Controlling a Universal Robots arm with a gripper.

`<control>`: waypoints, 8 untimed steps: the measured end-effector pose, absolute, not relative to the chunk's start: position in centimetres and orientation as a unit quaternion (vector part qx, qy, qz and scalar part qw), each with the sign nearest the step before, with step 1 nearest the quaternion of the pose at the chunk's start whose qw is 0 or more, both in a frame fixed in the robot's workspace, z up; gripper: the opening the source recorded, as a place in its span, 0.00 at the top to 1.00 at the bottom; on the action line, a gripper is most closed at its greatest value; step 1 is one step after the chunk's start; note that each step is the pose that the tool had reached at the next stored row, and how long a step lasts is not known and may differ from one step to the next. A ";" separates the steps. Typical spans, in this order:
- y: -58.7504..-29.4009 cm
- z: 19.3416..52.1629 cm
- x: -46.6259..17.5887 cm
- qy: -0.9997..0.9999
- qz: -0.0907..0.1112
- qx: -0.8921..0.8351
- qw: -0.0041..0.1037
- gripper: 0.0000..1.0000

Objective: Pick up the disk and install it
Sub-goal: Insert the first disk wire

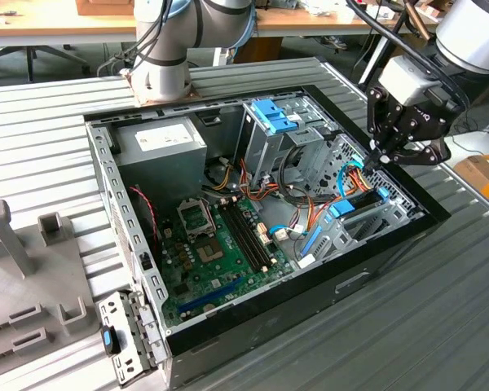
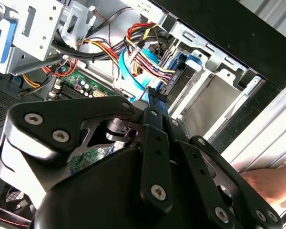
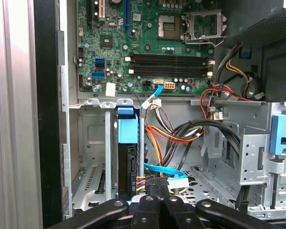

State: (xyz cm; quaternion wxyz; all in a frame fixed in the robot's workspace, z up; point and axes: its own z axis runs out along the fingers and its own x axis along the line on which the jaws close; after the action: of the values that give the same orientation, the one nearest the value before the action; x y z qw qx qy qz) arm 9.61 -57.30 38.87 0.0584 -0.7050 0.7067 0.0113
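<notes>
1. Claw state. My claw (image 1: 381, 159) hangs above the drive bay (image 1: 367, 235), the grey metal frame that borders the motherboard (image 1: 220, 244) inside the open computer case (image 1: 375, 257). In the first wrist view the 2 fingers (image 3: 150, 210) meet with no gap and nothing between them, so the claw is closed and empty.

2. Disk location. The disk (image 1: 357, 204) is not in my grasp. It stands on edge in a slot of the drive bay, just beside the motherboard. In the first wrist view its black body (image 3: 128, 167) fills the slot, and 1 blue end tab points toward the motherboard.

3. Contact. My fingertips sit just beside the disk, on the side away from the motherboard and close to the wire bundle (image 3: 174, 138) and the flat blue data cable (image 3: 163, 168). I cannot tell whether they touch the disk.

4. Progress. Judged from the layout, the pick-up and the carry are done and the disk is inside its slot. I cannot confirm that it is fully seated or that a cable is connected to it, so I judge the task near its end but not verified as finished.
</notes>
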 end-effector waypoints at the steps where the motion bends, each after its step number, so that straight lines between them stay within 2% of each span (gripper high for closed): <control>1: -57.3 38.9 9.6 0.707 0.011 -0.705 0.058 0.89; 8: -57.3 38.8 9.6 0.713 0.033 -0.696 0.075 0.89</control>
State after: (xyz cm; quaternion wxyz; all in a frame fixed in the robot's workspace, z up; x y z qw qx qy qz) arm 9.61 -57.32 38.82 0.0753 -0.6964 0.7129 0.0329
